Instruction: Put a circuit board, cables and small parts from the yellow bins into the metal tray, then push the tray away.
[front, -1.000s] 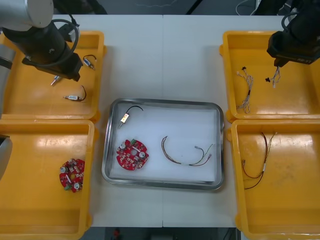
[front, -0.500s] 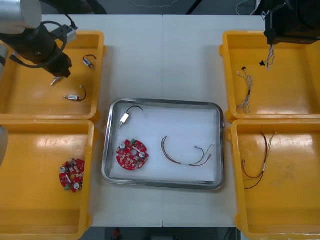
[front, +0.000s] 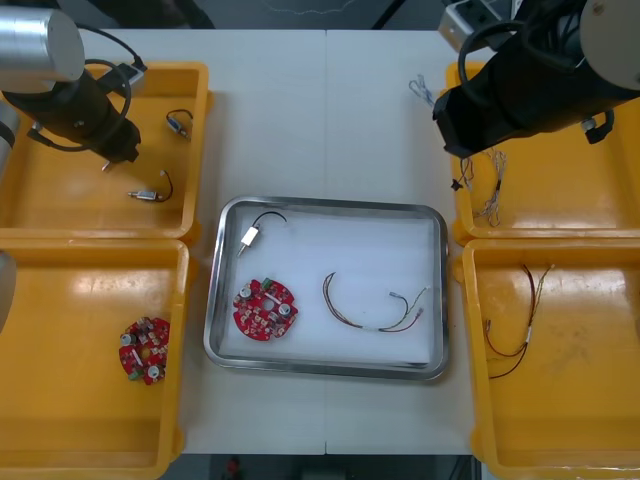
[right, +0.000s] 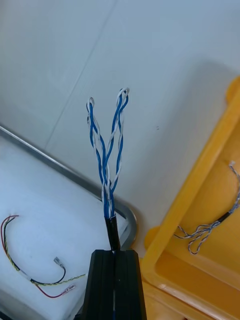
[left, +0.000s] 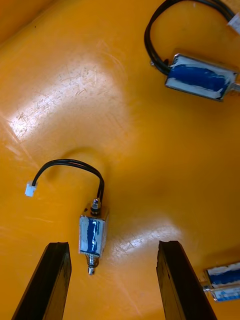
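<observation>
Starting on the left: the left gripper (front: 118, 150) sits low in the far-left yellow bin (front: 40, 205), fingers spread wide and holding nothing. In its wrist view a small metal part (left: 93, 235) with a looped black wire lies on the bin floor between the two fingers, closer to one of them and touching neither. A second part (left: 200, 82) lies farther off in the same bin.

The near-left bin (front: 60, 420) has a round red circuit board (front: 145, 350) in it.

In the middle, the metal tray (front: 325, 205), white inside, already has three things in it: a small part on a black wire (front: 250, 235) at the far left, a red board (front: 265, 308) at the near left, and a red and yellow cable (front: 375, 308) to the right of that.

Over on the right, the right gripper (right: 114, 257) hangs above the bare table between the tray's far-right corner and the far-right bin (front: 560, 218). Its fingers are pinched on the black middle of a twisted blue and white cable (right: 107, 165), which sticks out past the fingertips. Another blue and white cable (front: 490, 200) lies in that bin, and the near-right bin (front: 600, 420) holds a thin dark cable (front: 520, 320).
</observation>
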